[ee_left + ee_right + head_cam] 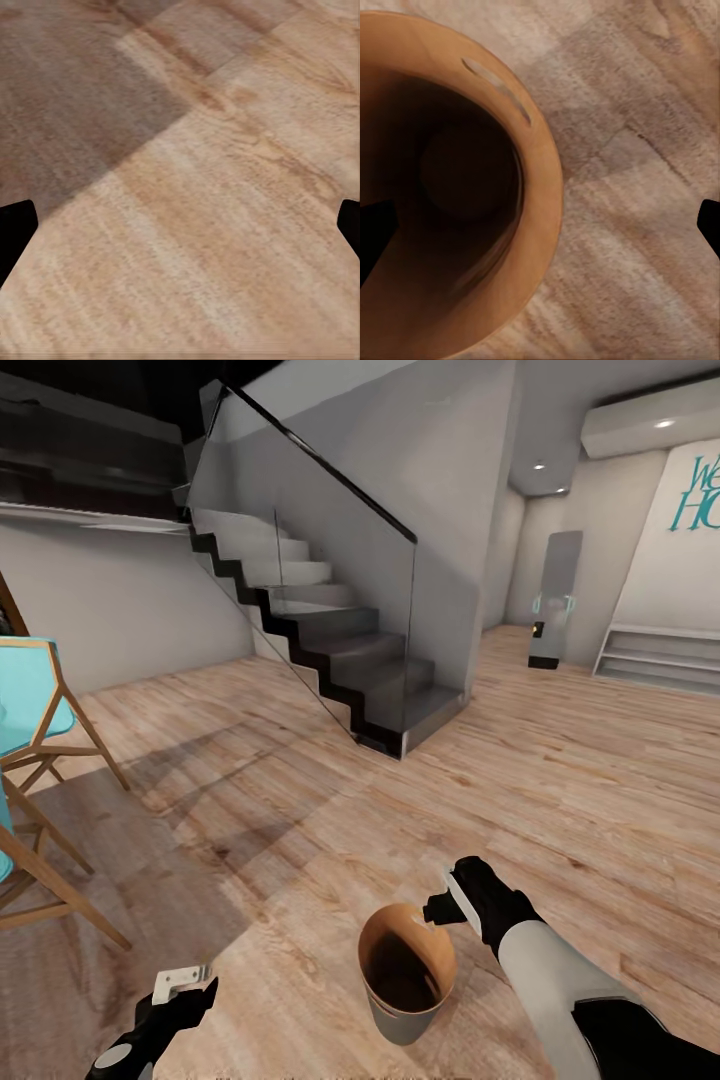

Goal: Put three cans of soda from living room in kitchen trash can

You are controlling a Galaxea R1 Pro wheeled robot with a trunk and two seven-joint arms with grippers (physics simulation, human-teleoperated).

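A teal chair [35, 710] stands at the far left on the wood floor [560, 780], and the left hand [180, 982] hovers low with its fingers spread and nothing between them. The bin [405, 970] sits upright on the floor ahead of the stairs [340, 650], with a dim round shape in its dark bottom. The right hand [445, 905] hangs at the bin's rim, fingers spread.

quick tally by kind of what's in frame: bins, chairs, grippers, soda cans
Bins: 1, the trash can standing on the wood floor, nothing visible in its dim inside.
Chairs: 2 partly in view, the upper teal chair and the lower teal chair.
Grippers: 2, the left gripper and the right gripper.
Soda cans: 0 in sight.
Total: 5.
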